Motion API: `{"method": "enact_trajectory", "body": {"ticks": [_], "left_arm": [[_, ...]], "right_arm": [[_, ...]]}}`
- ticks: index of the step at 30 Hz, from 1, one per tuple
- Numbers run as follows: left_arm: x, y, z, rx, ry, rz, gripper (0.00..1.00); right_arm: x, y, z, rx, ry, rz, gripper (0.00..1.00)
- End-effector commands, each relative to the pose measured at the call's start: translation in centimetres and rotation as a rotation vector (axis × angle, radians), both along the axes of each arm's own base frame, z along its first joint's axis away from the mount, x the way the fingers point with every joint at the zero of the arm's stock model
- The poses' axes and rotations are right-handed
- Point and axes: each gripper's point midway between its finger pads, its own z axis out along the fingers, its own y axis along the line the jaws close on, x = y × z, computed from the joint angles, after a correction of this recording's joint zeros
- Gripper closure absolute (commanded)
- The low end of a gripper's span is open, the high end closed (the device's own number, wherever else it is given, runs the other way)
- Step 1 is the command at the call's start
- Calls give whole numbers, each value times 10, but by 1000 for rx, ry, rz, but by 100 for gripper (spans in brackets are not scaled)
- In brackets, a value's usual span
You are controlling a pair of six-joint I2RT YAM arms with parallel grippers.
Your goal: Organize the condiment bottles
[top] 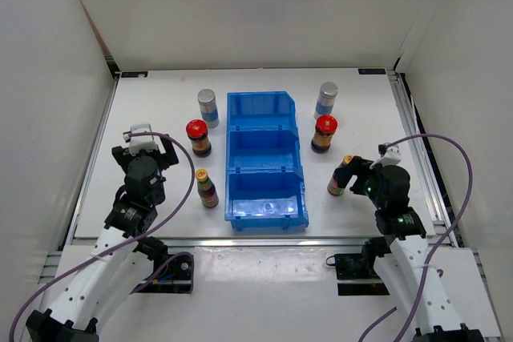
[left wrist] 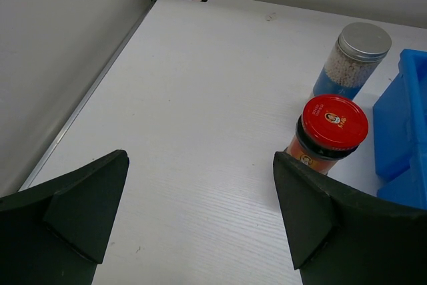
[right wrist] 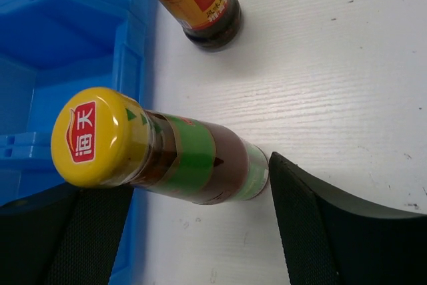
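White table (top: 160, 118) bore a blue bin (top: 260, 100). Left gripper (left wrist: 200, 165) gaped open. Right gripper (right wrist: 190, 198) straddled a yellow-capped bottle (right wrist: 180, 158), grip uncertain.

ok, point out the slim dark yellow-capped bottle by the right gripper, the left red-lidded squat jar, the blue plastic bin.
Yellow-capped bottle (right wrist: 193, 155): right wrist view, green label.
Red-lidded jar (left wrist: 333, 119): left wrist view, lid centre.
Blue bin (top: 264, 152): top external view, middle compartment's bare floor.
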Motion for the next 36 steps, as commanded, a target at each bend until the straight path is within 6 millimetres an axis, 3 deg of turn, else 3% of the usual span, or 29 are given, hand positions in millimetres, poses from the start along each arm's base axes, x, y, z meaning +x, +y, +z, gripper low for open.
{"method": "enact_trajectory", "body": {"ticks": [1,12,21,24,28,29,33,36], "left_arm": [[1,0,-2,-5,-1,6,0],[4,-3,-9,6,26,-3,0],[4,-3,-9,6,26,-3,0],[4,-3,-13,9,35,-3,0],[4,-4,-13,8,36,-12,0],[5,-5,-11,4,27,-12,0],[5,-5,-11,4,27,-12,0],[5,-5,-11,4,27,-12,0]], "right_arm": [[18,0,12,-11,-88,-7,18],[45,11,7,-94,-87,10,36],[62,11,13,-187,-89,-20,67],[62,13,25,-216,-105,-8,75],[59,18,60,-240,-179,-1,85],[59,21,76,-242,-212,12,87],[48,37,104,-257,-262,77,96],[35,52,115,-252,-281,144,100]]}}
